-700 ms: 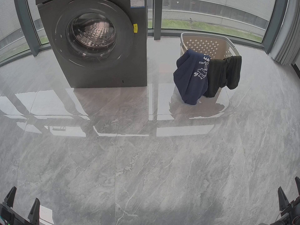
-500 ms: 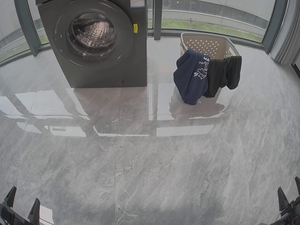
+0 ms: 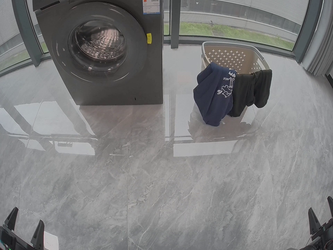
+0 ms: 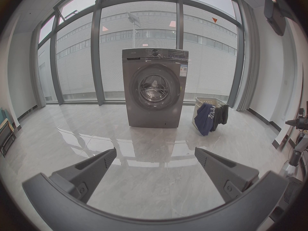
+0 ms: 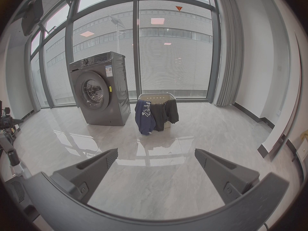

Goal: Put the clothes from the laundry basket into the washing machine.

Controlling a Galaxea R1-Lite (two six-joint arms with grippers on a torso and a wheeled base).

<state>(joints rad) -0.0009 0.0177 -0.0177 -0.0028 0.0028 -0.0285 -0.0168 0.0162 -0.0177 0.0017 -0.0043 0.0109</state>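
The left gripper (image 4: pixel 155 149) hangs low over the floor (image 3: pixel 173 191) with its two dark fingers spread wide and nothing between them. The right gripper (image 5: pixel 156 149) sits level with it on the other side, its fingers just as wide apart and also holding nothing. Both point forward across a broad stretch of glossy grey tile. Well ahead of the left gripper, and a little toward the right gripper's side, stands the washing machine (image 3: pixel 104 49), a dark grey front-loader with its front turned to the grippers. Its round door looks shut, and the metal drum shows through the glass. Well ahead of the right gripper, and a little toward the left gripper's side, is the laundry basket (image 3: pixel 236 47), a pale plastic tub with star-shaped holes in its walls. It stands on the floor to the right of the washing machine, near it but not touching. Two pieces of clothing are draped over the basket's rim on the side facing the grippers. A blue shirt (image 3: pixel 213 94) with white print hangs down the outside almost to the floor. Touching it, on the side away from the washing machine, hangs a black garment (image 3: pixel 251 87). Beyond the machine and the basket runs a wall of tall windows (image 3: pixel 242 4).
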